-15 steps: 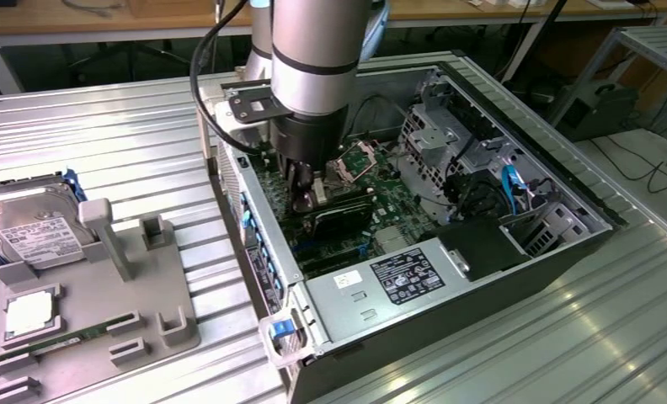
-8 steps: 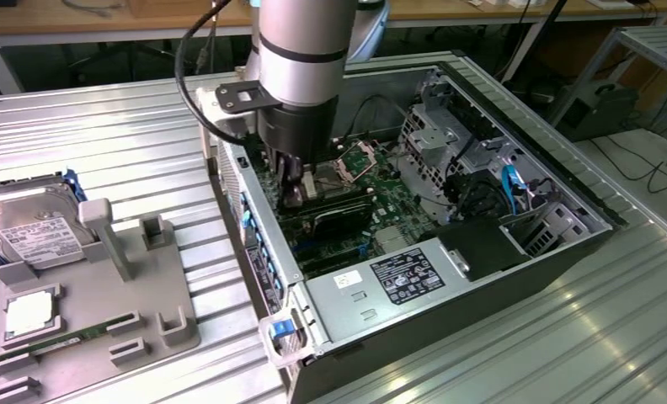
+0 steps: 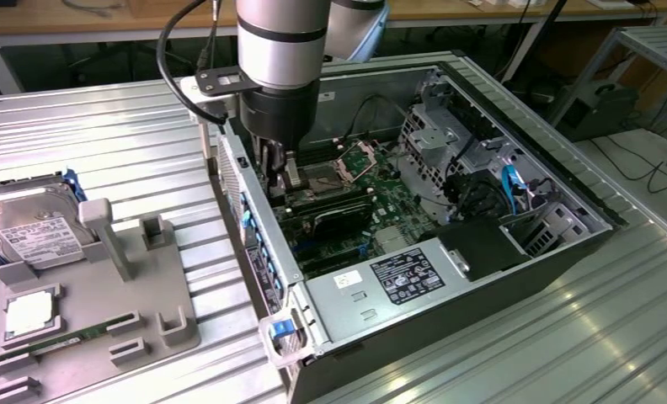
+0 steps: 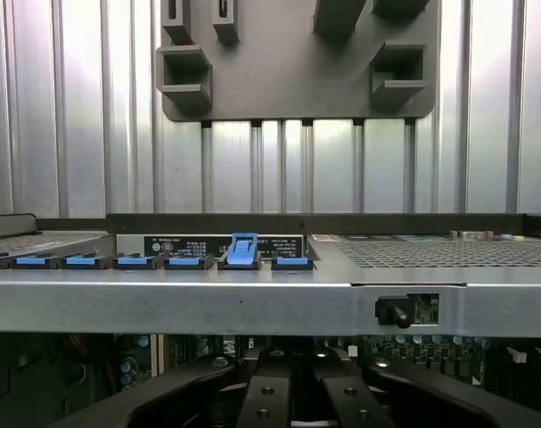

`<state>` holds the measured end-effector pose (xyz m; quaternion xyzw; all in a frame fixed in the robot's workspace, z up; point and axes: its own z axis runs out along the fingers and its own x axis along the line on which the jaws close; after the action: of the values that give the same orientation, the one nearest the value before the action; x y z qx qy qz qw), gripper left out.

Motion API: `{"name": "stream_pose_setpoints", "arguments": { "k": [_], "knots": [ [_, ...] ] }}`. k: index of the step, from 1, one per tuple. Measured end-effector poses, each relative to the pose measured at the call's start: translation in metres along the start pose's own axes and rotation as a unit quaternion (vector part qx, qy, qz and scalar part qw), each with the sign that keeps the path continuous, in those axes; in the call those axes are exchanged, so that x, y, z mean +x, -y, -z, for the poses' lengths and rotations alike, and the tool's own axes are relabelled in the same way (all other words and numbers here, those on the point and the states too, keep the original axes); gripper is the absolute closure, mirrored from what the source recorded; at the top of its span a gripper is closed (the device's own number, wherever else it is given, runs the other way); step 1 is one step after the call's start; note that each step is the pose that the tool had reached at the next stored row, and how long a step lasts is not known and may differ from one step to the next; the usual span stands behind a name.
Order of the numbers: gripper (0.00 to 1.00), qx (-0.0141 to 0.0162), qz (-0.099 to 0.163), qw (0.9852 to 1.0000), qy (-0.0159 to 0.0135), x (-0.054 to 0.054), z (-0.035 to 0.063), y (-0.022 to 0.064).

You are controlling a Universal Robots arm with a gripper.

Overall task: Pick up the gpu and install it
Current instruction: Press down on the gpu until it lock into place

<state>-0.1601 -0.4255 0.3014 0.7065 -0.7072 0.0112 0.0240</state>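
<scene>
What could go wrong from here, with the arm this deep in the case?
1. The gripper, jaws shut, sits low inside the case right beside the rear wall. A small sideways error could knock that wall or the raised blue clip.
2. The open CPU socket lies close by, so a slip could likely damage it.
3. A loose black cable arcs over the board and might snag the arm.
</scene>
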Motion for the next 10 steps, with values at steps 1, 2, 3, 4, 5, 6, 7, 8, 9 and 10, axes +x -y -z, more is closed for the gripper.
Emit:
{"name": "stream_pose_setpoints", "arguments": {
  "k": [1, 2, 3, 4, 5, 6, 7, 8, 9, 10],
  "knots": [
    [0.89, 0.0001, 0.000, 1.0000, 0.0001, 0.0002, -0.0001, -0.0001],
    [0.89, 0.0001, 0.000, 1.0000, 0.0001, 0.0006, -0.0001, -0.0001],
    [0.89, 0.0001, 0.000, 1.0000, 0.0001, 0.0011, -0.0001, -0.0001],
    [0.89, 0.0001, 0.000, 1.0000, 0.0001, 0.0015, -0.0001, -0.0001],
    [0.89, 0.0001, 0.000, 1.0000, 0.0001, 0.0016, -0.0002, -0.0001],
    [0.89, 0.0001, 0.000, 1.0000, 0.0001, 0.0018, -0.0002, -0.0001],
    [0.89, 0.0001, 0.000, 1.0000, 0.0001, 0.0020, -0.0002, -0.0001],
    [0.89, 0.0001, 0.000, 1.0000, 0.0000, 0.0025, -0.0002, -0.0001],
    [0.89, 0.0001, 0.000, 1.0000, 0.0001, 0.0033, -0.0002, -0.0001],
    [0.89, 0.0000, 0.000, 1.0000, 0.0000, 0.0042, -0.0002, -0.0001]
  ]
}}
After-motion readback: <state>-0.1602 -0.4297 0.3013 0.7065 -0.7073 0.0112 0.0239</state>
